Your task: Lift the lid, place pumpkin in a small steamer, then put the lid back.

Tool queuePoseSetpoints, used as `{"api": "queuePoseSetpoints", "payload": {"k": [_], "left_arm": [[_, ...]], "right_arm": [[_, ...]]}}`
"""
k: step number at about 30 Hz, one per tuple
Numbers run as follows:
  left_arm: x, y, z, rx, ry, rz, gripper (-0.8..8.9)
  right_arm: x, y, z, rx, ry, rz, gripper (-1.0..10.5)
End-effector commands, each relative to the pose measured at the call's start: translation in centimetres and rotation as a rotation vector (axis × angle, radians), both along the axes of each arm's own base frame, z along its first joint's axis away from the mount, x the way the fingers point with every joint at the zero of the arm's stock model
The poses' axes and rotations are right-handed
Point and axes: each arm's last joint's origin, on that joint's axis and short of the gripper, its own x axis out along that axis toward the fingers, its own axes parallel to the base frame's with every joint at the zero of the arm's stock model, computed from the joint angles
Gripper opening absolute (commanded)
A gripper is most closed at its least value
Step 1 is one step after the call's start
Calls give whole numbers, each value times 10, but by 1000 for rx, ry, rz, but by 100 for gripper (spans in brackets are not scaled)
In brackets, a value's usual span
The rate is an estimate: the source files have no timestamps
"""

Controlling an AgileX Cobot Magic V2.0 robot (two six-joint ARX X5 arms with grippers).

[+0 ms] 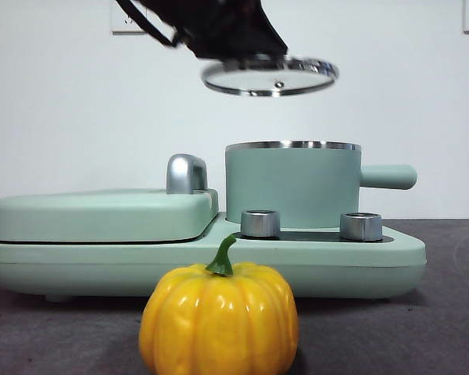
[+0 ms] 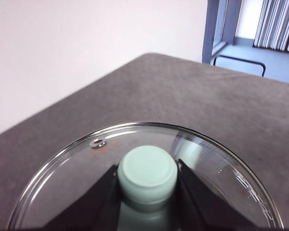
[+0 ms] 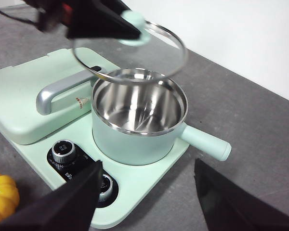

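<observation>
Above the steamer [image 1: 293, 183], left gripper [image 2: 147, 180] is clamping the lid [image 1: 269, 76] by its knob; right gripper [image 3: 147, 192] is hanging open, pumpkin [image 1: 219, 320] not yet in.

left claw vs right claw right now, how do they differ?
Left claw is shut on the knob of the lid, holding it in the air above the steamer; right claw is open and holds nothing. Left is up over the pot; right is held high off to the right, away from the dials. Shared: both have black jaws, and neither touches the pumpkin.
</observation>
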Motion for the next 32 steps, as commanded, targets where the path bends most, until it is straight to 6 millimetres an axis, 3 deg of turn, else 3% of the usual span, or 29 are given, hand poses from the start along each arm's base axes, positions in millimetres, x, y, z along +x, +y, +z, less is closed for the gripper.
{"api": "queuePoseSetpoints", "payload": {"k": [1,7,15,26,32], "left_arm": [[-16,10,27,-12,-15,-4,7],[-44,40,43,69,100,18,10],[-63,69,50,146,181,107,11],[-87,98,65,155,170,199,11],[-98,110,63,152,172,221,11]], "right_arm": [[-1,0,5,17,-6,2,303],[-1,1,5,20,-5,18,303],[3,17,-1,8,65,169,338],[22,64,-24,-87,240,422,339],[25,99,-43,-257,268,528,390]]}}
